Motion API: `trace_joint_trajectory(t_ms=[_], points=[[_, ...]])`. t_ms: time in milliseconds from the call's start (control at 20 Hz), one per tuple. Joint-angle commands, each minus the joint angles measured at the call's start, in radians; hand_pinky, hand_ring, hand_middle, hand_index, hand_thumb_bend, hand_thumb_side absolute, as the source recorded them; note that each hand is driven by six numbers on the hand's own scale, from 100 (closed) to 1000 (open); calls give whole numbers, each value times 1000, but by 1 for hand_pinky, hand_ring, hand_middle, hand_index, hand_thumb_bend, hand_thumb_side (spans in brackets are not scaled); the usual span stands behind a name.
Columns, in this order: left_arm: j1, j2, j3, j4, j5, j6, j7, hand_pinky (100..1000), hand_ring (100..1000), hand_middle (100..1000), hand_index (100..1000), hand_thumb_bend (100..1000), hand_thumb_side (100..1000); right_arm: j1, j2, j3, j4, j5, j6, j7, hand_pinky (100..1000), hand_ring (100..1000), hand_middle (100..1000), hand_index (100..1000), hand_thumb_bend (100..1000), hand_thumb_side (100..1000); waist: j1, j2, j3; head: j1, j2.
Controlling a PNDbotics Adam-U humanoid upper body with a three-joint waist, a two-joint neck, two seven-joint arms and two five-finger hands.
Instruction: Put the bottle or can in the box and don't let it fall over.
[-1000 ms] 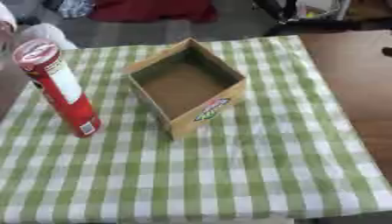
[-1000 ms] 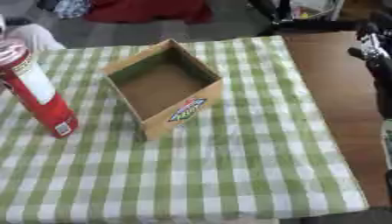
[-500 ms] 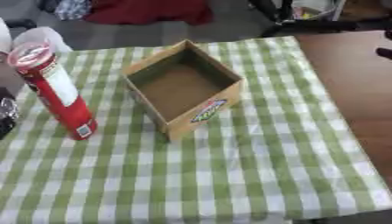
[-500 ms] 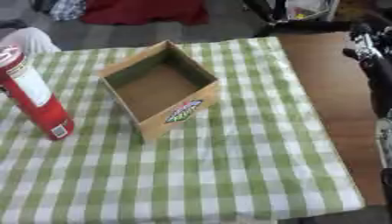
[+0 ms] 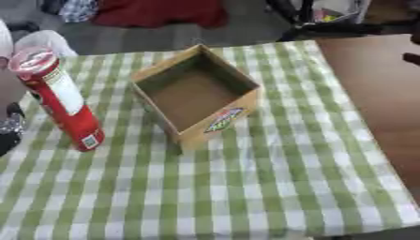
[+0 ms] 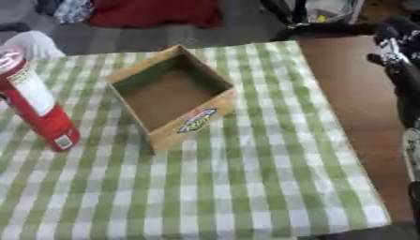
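Red can (image 5: pixel 62 101) stands upright on the checked cloth (image 5: pixel 271 187), left of the open cardboard box (image 5: pixel 197 101). Right hand (image 6: pixel 393 44) sits well apart at the far right edge; left hand (image 5: pixel 10 129) shows just beside the can. Fingers of the right are open; finger state of the left cannot be told.

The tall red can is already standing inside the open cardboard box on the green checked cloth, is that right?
Not quite. The left eye view shows the red can standing upright on the green checked cloth, left of the open cardboard box, which holds nothing.
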Motion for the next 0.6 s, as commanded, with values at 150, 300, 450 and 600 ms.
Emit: trace_joint_trajectory(t_ms=[150,300,450,600], points=[[-4,11,11,32,84,14,64,893,1000,1000,966,260,100,-9,-16,-9,-16,-7,2,1,835,908,846,906,100,541,-2,-12,-4,6,-11],[-4,13,8,63,111,0,65,894,1000,1000,972,305,211,-11,-15,-7,-15,-8,4,3,834,905,842,905,100,541,-2,-11,-6,11,-11],[-6,15,7,87,121,-28,50,893,1000,1000,966,326,265,-12,-15,-7,-15,-8,4,5,834,903,840,904,100,541,-1,-10,-7,15,-18],[-8,18,10,103,112,-61,28,890,1000,1000,960,334,292,-13,-16,-6,-15,-9,4,7,834,899,837,903,100,540,-2,-9,-8,18,-24]])
